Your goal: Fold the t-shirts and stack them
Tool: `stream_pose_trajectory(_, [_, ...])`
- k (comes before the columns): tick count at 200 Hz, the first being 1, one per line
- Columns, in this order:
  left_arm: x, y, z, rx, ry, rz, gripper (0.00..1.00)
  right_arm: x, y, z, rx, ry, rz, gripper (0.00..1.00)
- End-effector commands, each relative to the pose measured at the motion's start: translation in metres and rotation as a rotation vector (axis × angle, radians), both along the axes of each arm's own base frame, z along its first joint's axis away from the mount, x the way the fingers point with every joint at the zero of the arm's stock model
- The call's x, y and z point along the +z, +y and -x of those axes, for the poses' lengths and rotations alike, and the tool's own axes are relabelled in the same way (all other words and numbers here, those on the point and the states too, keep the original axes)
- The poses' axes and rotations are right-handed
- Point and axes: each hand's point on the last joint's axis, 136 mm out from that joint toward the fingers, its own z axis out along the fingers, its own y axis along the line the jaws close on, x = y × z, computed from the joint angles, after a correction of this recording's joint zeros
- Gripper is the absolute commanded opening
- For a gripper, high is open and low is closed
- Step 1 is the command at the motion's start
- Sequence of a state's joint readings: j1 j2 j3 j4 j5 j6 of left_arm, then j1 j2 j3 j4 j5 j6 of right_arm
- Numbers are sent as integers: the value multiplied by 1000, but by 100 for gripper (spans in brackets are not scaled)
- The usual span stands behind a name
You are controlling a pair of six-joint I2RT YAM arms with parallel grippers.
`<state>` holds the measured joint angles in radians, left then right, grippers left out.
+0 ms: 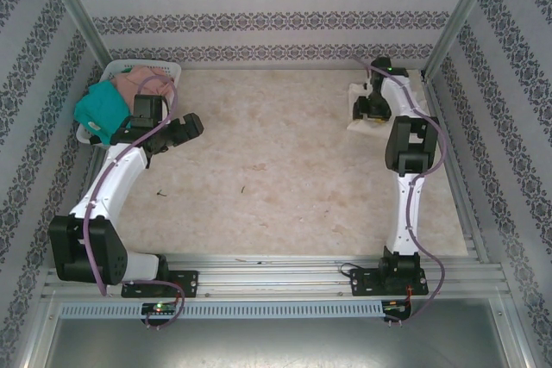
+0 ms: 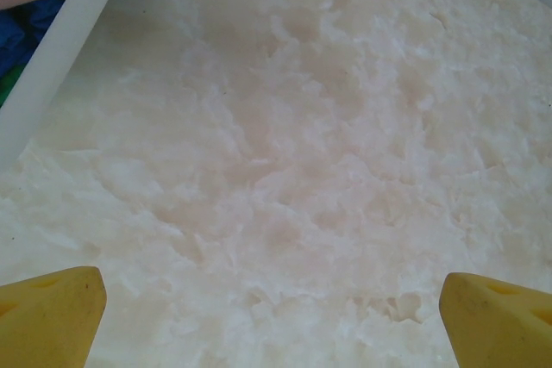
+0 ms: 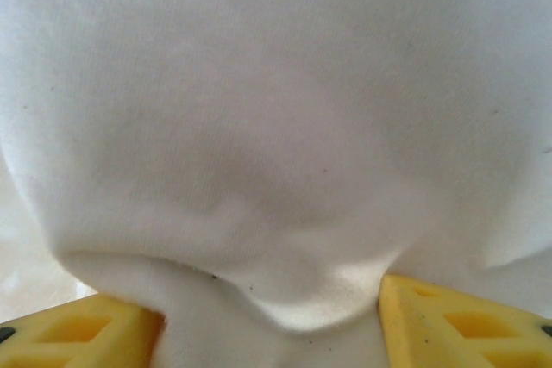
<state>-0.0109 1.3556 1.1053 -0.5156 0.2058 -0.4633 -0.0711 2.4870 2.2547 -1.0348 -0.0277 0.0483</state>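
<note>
A folded cream t-shirt [image 1: 358, 124] lies at the far right of the table. My right gripper [image 1: 371, 108] sits down on it. In the right wrist view a thick fold of that cream t-shirt [image 3: 259, 170] bulges between the yellow fingertips [image 3: 431, 316], and my right gripper [image 3: 269, 303] is part open over it. A teal t-shirt [image 1: 99, 109] and a dusty-pink t-shirt [image 1: 138, 84] lie bunched in the white basket [image 1: 164, 67] at the far left. My left gripper [image 1: 190, 125] hovers just right of the basket, open and empty [image 2: 272, 290] over bare table.
The basket's white rim [image 2: 60, 49] crosses the upper left of the left wrist view. Metal frame posts and patterned walls close in the marbled table [image 1: 276, 178] on three sides. A rail with both arm bases runs along the near edge.
</note>
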Motion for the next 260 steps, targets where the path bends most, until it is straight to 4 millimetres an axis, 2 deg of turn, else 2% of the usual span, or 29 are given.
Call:
stream_pose_trajectory(1, [8, 3, -1, -3, -5, -4, 100, 32, 9, 25, -7, 45, 9, 65])
stream_pose_trajectory(2, [8, 3, -1, -4, -5, -5, 100, 38, 8, 21, -11, 19, 14, 65])
stream_pose_trajectory(3, [8, 3, -1, -3, -6, -5, 100, 35, 10, 27, -14, 38, 15, 65])
stream_pose_trajectory(15, [9, 2, -1, -4, -12, 0, 100, 52, 26, 33, -28, -47, 30, 71])
stream_pose_trajectory(24, [10, 1, -1, -7, -13, 2, 100, 55, 34, 44, -61, -90, 19, 72])
stream_pose_trajectory(42, [13, 0, 1, -15, -16, 4, 100, 53, 34, 66, -180, -147, -20, 75])
stream_pose_trajectory(52, [16, 1, 3, -18, -19, -5, 100, 46, 28, 78, -238, -180, -42, 76])
stream_pose_trajectory(80, [20, 8, 11, 5, -43, -40, 100, 35, -7, 105, -444, -258, -119, 76])
stream_pose_trajectory(98, [18, 12, 15, 22, -49, -54, 100, 27, -21, 113, -531, -302, -215, 75])
stream_pose_trajectory(122, [13, 14, 17, 35, -49, -58, 100, 15, -32, 102, -574, -299, -282, 75])
stream_pose_trajectory(187, [0, 13, 21, 30, -25, -59, 100, -4, -48, 51, -630, -270, -327, 71])
stream_pose_trajectory(221, [-1, 17, 25, 39, -13, -79, 100, -8, -58, 20, -603, -244, -319, 70])
stream_pose_trajectory(260, [3, 20, 30, 50, -23, -86, 100, -1, -61, -20, -517, -280, -345, 68])
